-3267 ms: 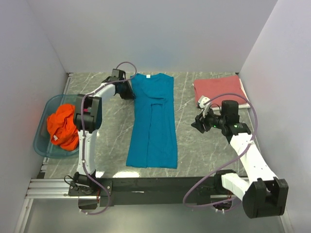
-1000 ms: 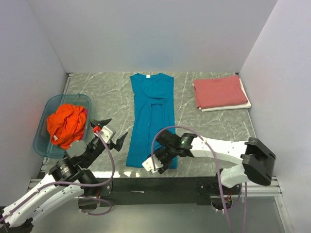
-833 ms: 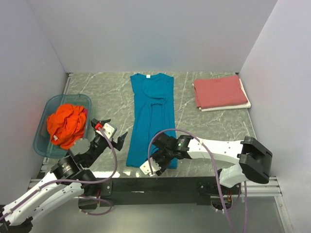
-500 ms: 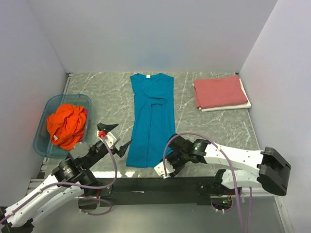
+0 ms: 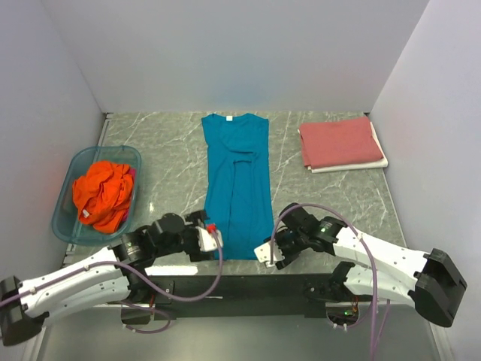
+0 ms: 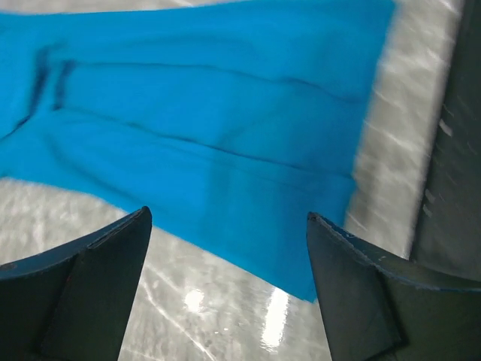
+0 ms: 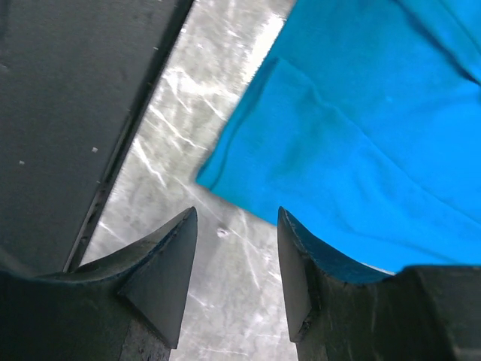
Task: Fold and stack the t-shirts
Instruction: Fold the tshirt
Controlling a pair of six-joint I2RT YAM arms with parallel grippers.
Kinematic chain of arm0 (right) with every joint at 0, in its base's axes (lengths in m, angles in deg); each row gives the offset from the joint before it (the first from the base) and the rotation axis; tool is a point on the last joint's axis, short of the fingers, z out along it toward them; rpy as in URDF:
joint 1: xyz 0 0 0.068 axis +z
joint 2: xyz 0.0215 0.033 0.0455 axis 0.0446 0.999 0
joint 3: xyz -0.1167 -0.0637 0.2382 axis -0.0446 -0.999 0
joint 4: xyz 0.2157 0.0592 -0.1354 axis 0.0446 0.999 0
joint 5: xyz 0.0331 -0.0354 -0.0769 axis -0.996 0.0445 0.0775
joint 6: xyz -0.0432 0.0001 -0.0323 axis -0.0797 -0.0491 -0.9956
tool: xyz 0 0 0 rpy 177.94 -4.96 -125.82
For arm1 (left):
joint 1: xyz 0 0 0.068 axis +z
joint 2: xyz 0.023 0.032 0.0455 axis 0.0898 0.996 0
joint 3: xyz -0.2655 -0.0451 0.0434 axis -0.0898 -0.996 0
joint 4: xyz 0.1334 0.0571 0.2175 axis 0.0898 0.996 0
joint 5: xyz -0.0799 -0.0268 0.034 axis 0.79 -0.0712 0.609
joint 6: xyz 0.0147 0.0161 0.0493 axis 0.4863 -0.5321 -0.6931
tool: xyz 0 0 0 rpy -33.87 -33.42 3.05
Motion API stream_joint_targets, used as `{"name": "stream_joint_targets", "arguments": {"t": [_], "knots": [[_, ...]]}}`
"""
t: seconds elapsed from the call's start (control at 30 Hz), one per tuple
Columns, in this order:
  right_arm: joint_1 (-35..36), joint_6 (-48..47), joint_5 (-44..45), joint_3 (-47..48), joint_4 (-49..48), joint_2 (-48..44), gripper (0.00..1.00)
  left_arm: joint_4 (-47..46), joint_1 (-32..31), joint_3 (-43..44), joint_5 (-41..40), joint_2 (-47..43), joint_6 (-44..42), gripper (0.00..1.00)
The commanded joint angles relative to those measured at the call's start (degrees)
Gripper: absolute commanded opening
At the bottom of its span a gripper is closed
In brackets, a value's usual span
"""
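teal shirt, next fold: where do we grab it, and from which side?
Likely its two hem corners, one per gripper, coming from the near side. The teal shirt lies flat, lengthwise, sides folded in, hem at the near end; left gripper and right gripper hover open beside those corners.

The table [image 5: 316, 203] has a grey, marble-patterned top that runs from the back wall to a dark near edge. Down its middle lies the teal t-shirt [image 5: 239, 188], folded lengthwise into a long narrow strip, its collar at the far end and its hem flat near the near edge. At the far right the dusty red t-shirt [image 5: 340, 141] rests folded on a thin white layer [image 5: 353, 165], and a translucent blue tub [image 5: 81, 156] stands at the left side
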Motion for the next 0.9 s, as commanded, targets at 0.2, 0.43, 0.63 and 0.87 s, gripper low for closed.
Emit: {"name": "stream_joint_targets", "arguments": {"t": [0.2, 0.43, 0.63, 0.87], "knots": [[-5.01, -4.85, -6.81, 0.17, -1.61, -0.37, 0.54, 7.77, -7.51, 0.02, -2.94, 8.22, -14.02, 0.88], [-7.04, -4.59, -9.54, 0.52, -4.07, 3.94, 0.54, 4.61, -7.95, -4.37, -1.89, 7.7, -16.49, 0.88], [-7.04, -5.29, -8.57, 0.88, -3.99, 5.17, 0.54, 4.35, -8.04, -5.6, 0.66, 9.1, -17.72, 0.86], [-4.76, -6.17, -6.73, 1.84, -4.78, 6.57, 0.54, 4.17, -8.48, -5.08, 1.55, 13.76, -17.99, 0.84]]}}
